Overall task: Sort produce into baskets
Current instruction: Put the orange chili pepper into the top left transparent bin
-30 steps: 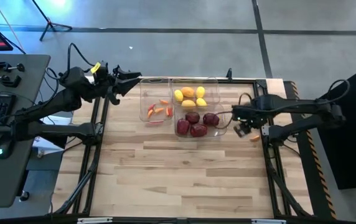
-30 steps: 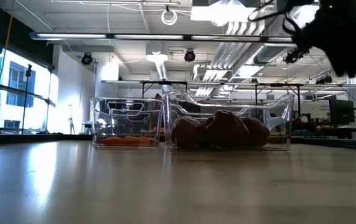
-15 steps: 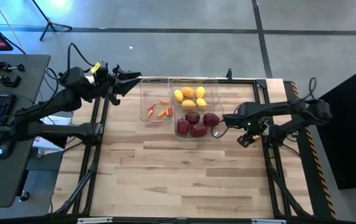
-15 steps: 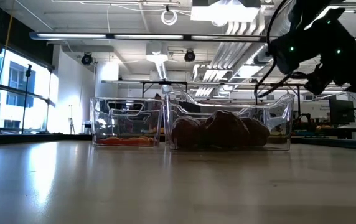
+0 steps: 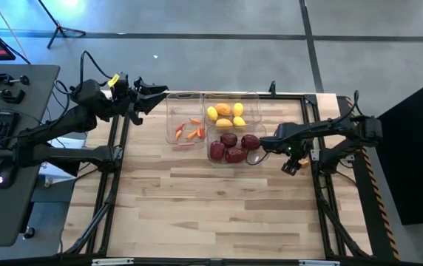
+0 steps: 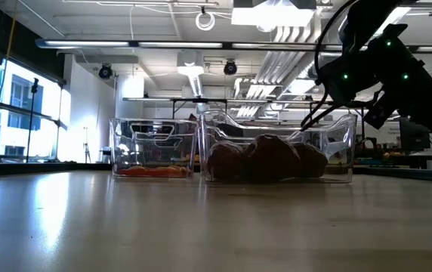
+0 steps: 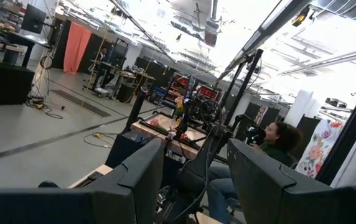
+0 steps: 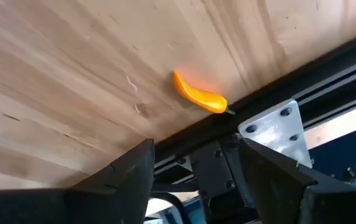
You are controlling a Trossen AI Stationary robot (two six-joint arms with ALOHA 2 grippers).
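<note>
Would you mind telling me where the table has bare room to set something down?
The whole near stretch of the table, from the bins to its front edge, is bare wood. The strip left of the pepper bin is also free. It is crowded at the back: three bins stand together, the right gripper hovers beside the purple-fruit bin, and an orange pepper lies by the right rail.

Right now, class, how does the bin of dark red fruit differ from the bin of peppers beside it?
The dark red fruit bin holds a few lumpy rounds that fill much of it; the pepper bin holds tiny slim red and orange pieces with bare floor between them. The fruit bin sits nearer the right gripper, the pepper bin nearer the left arm. Both are clear plastic bins.
</note>
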